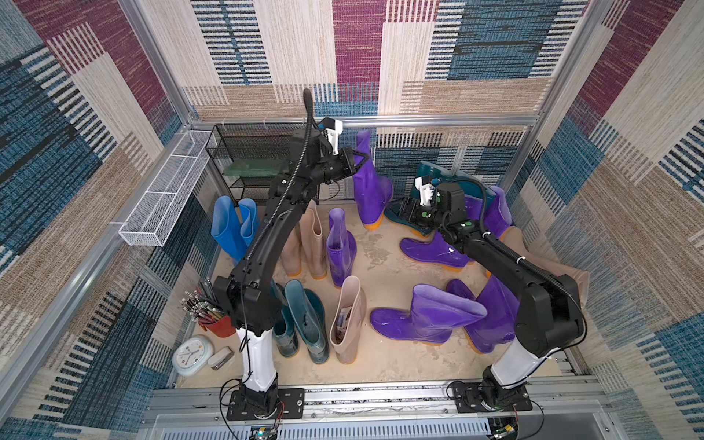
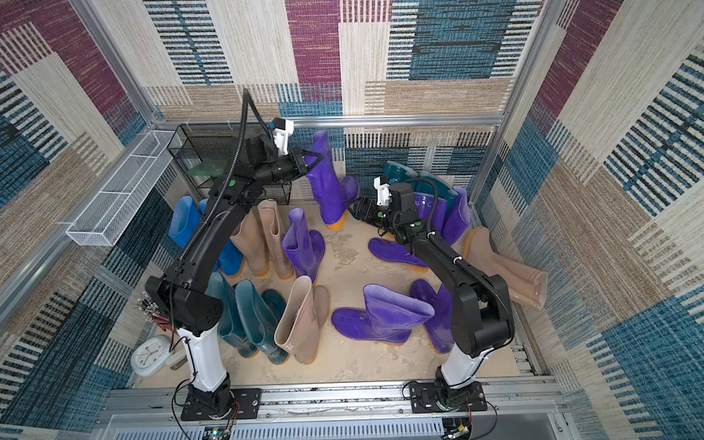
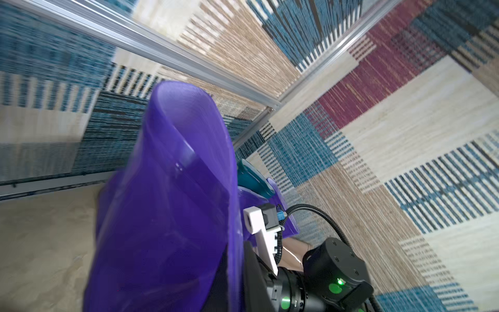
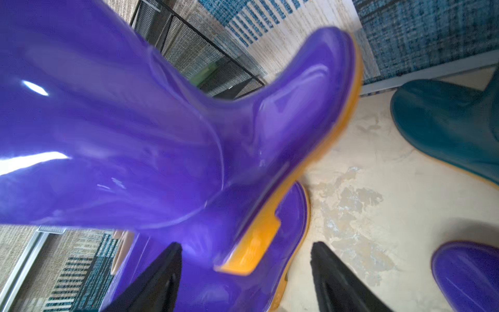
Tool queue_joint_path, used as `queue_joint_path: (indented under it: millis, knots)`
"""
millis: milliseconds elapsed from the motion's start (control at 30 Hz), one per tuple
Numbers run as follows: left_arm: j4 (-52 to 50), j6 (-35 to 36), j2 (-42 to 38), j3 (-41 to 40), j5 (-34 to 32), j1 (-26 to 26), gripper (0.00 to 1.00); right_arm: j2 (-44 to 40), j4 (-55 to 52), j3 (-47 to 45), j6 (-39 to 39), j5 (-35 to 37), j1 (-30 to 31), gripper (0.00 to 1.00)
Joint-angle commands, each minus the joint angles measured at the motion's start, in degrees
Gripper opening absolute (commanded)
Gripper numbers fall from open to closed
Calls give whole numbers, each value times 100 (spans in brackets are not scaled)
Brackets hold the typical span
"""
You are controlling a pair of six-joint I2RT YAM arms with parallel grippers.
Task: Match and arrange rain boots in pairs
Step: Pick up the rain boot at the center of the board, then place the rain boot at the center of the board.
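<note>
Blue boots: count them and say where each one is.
2. One blue boot stands near the white mesh basket; the second blue boot stands right beside it, partly behind the left arm. Others could be hidden.

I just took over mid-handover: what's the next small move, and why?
Probably back the right end effector away from the tall purple rain boot. Its jaws stand open near the boot's orange heel, while the left end effector is shut on the shaft and can likely carry it alone.
</note>
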Motion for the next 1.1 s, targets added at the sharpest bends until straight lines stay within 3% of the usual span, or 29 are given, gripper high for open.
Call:
queue_joint_path:
  millis: [0, 133, 300, 433, 567, 833, 1067]
  knots:
    - [-351, 926, 248, 482, 301, -335, 0, -324, 22, -319, -146, 127, -318, 85]
    - [100, 885, 36, -296, -190, -617, 0, -782, -78, -747, -252, -39, -658, 86]
    - [-239, 1461, -379, -940, -1472, -1092, 0, -1312, -515, -968, -609, 29, -815, 87]
    - [93, 1698, -896, -1890, -2530, -1553, 0, -1643, -698, -1157, -732, -70, -985, 87]
    - [516, 1750, -1310, -2575, -3001, -1812, 0, -1858, -840, -1267, -830, -57, -1084, 88]
    - [613, 1950, -1346, -2920, -2981, -1863, 0, -1893, -975, -1291, -933, -44, -1128, 88]
    - [984, 1934, -1332, -3704, -2819, -1860, 0, -1931, -962, -1363, -948, -63, -1128, 88]
